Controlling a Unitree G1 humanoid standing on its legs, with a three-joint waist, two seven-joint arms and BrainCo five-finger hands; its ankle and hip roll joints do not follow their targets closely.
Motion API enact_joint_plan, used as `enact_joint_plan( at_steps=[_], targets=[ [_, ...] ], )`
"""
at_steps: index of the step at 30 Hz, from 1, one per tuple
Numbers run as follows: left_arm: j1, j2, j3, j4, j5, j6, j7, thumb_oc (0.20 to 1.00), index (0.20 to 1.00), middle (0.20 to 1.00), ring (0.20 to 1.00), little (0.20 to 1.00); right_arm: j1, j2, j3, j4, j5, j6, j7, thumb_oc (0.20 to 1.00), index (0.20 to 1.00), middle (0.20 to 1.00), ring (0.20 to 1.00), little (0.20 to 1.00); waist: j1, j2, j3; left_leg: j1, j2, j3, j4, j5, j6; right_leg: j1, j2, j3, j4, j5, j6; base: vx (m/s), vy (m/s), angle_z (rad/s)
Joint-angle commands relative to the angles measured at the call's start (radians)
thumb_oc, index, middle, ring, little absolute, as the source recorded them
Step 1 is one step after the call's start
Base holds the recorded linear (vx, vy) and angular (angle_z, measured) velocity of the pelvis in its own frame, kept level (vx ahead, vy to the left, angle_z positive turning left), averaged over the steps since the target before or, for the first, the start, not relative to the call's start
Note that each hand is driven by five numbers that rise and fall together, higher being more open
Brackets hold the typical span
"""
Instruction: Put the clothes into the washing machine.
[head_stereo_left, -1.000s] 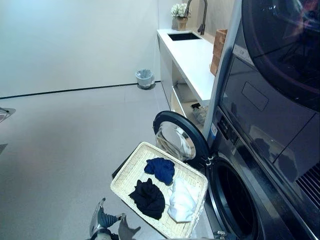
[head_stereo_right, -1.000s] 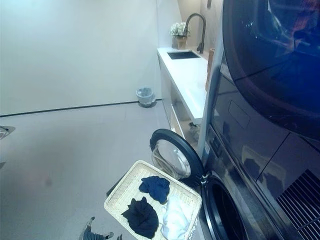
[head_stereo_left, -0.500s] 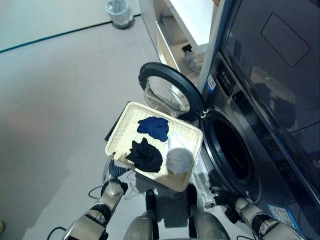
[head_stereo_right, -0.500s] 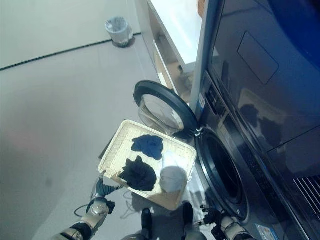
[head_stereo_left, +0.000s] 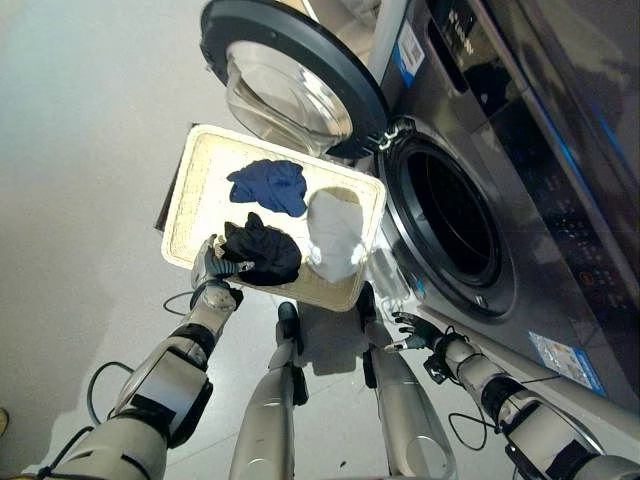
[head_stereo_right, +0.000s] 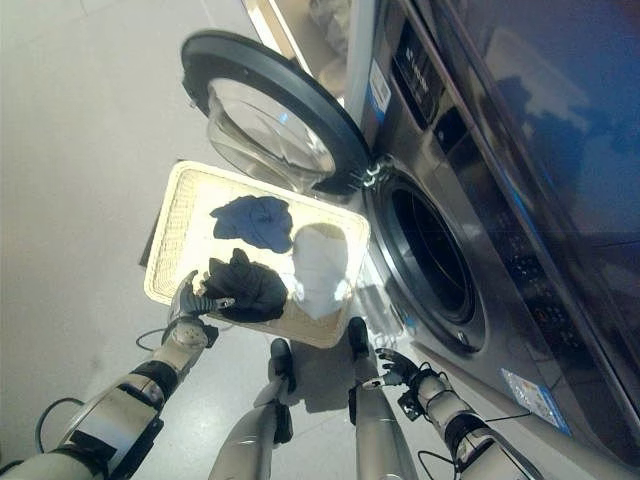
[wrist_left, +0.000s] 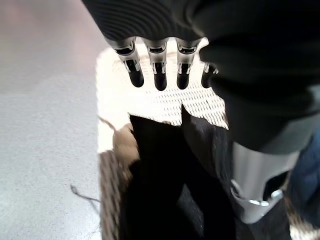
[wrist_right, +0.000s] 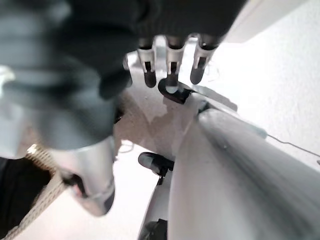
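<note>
A humanoid robot stood over a pale woven basket (head_stereo_left: 190, 190) on a dark stand beside a dark front-loading washing machine (head_stereo_left: 520, 170), whose round door (head_stereo_left: 290, 80) hung wide open and whose drum (head_stereo_left: 450, 225) gaped empty. Three garments lay in the basket: a black one (head_stereo_left: 262, 252) at the near edge, a blue one (head_stereo_left: 268, 186) behind it and a white one (head_stereo_left: 335, 232) toward the machine.

The left hand (head_stereo_left: 213, 262) hovered at the basket's near rim, just beside the black garment, its fingers (wrist_left: 159, 70) straight and spread, its thumb apart, and nothing in its grasp. The right hand (head_stereo_left: 408, 330) hung low near the foot of the machine, fingers loosely extended and likewise empty.

No clothing had yet reached the drum, so the first pickup appeared to be the step in hand. The likeliest trouble was a shallow pinch: soft, bunched cloth could slip free in the carry to the drum and drop to the floor short of the opening. Fingers closing too low might also hook the basket's weave and drag or tip it. The open door stood just beyond the basket, and a wide swing toward the drum risked snagging the garment on the door's rim.
</note>
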Motion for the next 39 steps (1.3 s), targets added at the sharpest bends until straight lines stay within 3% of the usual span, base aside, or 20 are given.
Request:
enact_joint_plan(
  at_steps=[1, 9, 18, 20, 21, 22, 26, 27, 35, 36, 39],
  targets=[
    [-0.047, 0.055, -0.001, 0.058, -0.026, 0.026, -0.011, 1.000, 1.000, 1.000, 1.000, 1.000, -0.006, -0.009, 0.046, -0.043, 0.070, -0.020, -0.019, 1.000, 1.000, 1.000, 1.000, 1.000, -0.016, -0.041, -0.012, -0.121, -0.106, 0.017, 0.210, -0.122, 0.027, -0.090, 0.043, 0.009, 0.025, -0.003, 0.022, 0.00, 0.000, 0.00],
    [-0.116, 0.064, -0.035, 0.086, -0.010, 0.080, -0.041, 1.000, 1.000, 1.000, 1.000, 1.000, -0.021, -0.029, 0.044, -0.083, 0.147, -0.040, -0.028, 1.000, 1.000, 1.000, 1.000, 1.000, -0.040, -0.050, -0.012, -0.224, -0.100, 0.023, 0.267, -0.129, 0.019, -0.186, 0.043, 0.009, 0.050, 0.009, 0.021, 0.00, 0.017, -0.04],
    [-0.204, 0.069, -0.097, 0.124, 0.113, 0.259, -0.229, 1.000, 1.000, 1.000, 1.000, 1.000, -0.031, -0.040, 0.066, -0.147, 0.191, -0.052, -0.033, 1.000, 1.000, 1.000, 1.000, 1.000, -0.062, -0.089, -0.012, -0.339, -0.087, 0.010, 0.328, -0.148, 0.020, -0.296, 0.050, 0.000, 0.086, 0.015, 0.025, 0.00, -0.011, 0.01],
    [-0.217, 0.064, -0.133, 0.125, 0.116, 0.255, -0.276, 0.297, 0.297, 0.297, 0.297, 0.297, -0.036, -0.044, 0.074, -0.156, 0.198, -0.058, -0.024, 1.000, 1.000, 1.000, 1.000, 1.000, -0.068, -0.101, -0.012, -0.355, -0.085, 0.005, 0.329, -0.151, 0.021, -0.314, 0.055, 0.001, 0.090, 0.019, 0.027, 0.00, -0.011, -0.02],
    [-0.220, 0.063, -0.135, 0.124, 0.109, 0.251, -0.281, 0.231, 0.231, 0.231, 0.231, 0.231, -0.036, -0.045, 0.076, -0.157, 0.200, -0.060, -0.022, 1.000, 1.000, 1.000, 1.000, 1.000, -0.069, -0.103, -0.012, -0.356, -0.085, 0.005, 0.328, -0.150, 0.022, -0.315, 0.057, 0.001, 0.090, 0.019, 0.027, 0.00, -0.030, -0.06],
    [-0.223, 0.063, -0.136, 0.123, 0.097, 0.243, -0.287, 0.200, 0.200, 0.200, 0.200, 0.200, -0.036, -0.046, 0.078, -0.157, 0.205, -0.064, -0.019, 1.000, 1.000, 1.000, 1.000, 1.000, -0.070, -0.105, -0.012, -0.357, -0.084, 0.006, 0.326, -0.150, 0.022, -0.316, 0.058, 0.001, 0.089, 0.020, 0.027, 0.00, -0.030, -0.07],
    [-0.233, 0.059, -0.136, 0.123, 0.075, 0.228, -0.289, 0.200, 0.200, 0.200, 0.200, 0.200, -0.036, -0.049, 0.081, -0.160, 0.211, -0.076, -0.012, 1.000, 1.000, 1.000, 1.000, 1.000, -0.073, -0.111, -0.012, -0.358, -0.084, 0.005, 0.320, -0.148, 0.022, -0.319, 0.063, 0.002, 0.088, 0.020, 0.027, 0.00, -0.017, -0.03],
    [-0.234, 0.046, -0.155, 0.113, 0.113, 0.194, -0.273, 0.200, 0.200, 0.200, 0.200, 0.200, -0.028, -0.052, 0.085, -0.188, 0.221, -0.106, -0.012, 1.000, 1.000, 1.000, 1.000, 1.000, -0.076, -0.111, -0.012, -0.357, -0.089, -0.005, 0.310, -0.142, 0.018, -0.320, 0.071, 0.007, 0.091, 0.017, 0.025, -0.01, -0.039, -0.07],
    [-0.204, 0.044, -0.203, 0.076, 0.134, 0.184, -0.222, 0.200, 0.200, 0.200, 0.200, 0.200, -0.019, -0.066, 0.073, -0.270, 0.314, -0.130, 0.007, 1.000, 1.000, 1.000, 1.000, 1.000, -0.067, -0.104, -0.012, -0.312, -0.091, -0.012, 0.273, -0.120, 0.008, -0.279, 0.069, -0.007, 0.083, 0.013, 0.022, -0.02, -0.032, -0.01],
    [-0.188, 0.045, -0.196, 0.068, 0.093, 0.148, -0.202, 0.200, 0.200, 0.200, 0.200, 0.200, -0.017, -0.066, 0.067, -0.308, 0.328, -0.141, -0.002, 1.000, 1.000, 1.000, 1.000, 1.000, -0.060, -0.101, -0.012, -0.283, -0.089, -0.011, 0.250, -0.107, 0.003, -0.250, 0.071, -0.015, 0.076, 0.009, 0.019, -0.03, -0.043, -0.01],
    [-0.167, 0.044, -0.183, 0.050, 0.065, 0.118, -0.184, 0.200, 0.200, 0.200, 0.200, 0.200, -0.019, -0.072, 0.061, -0.352, 0.337, -0.150, -0.018, 1.000, 1.000, 1.000, 1.000, 1.000, -0.049, -0.093, -0.012, -0.249, -0.085, -0.019, 0.220, -0.087, -0.003, -0.219, 0.072, -0.023, 0.076, 0.001, 0.016, -0.03, -0.068, 0.00]
  ],
)
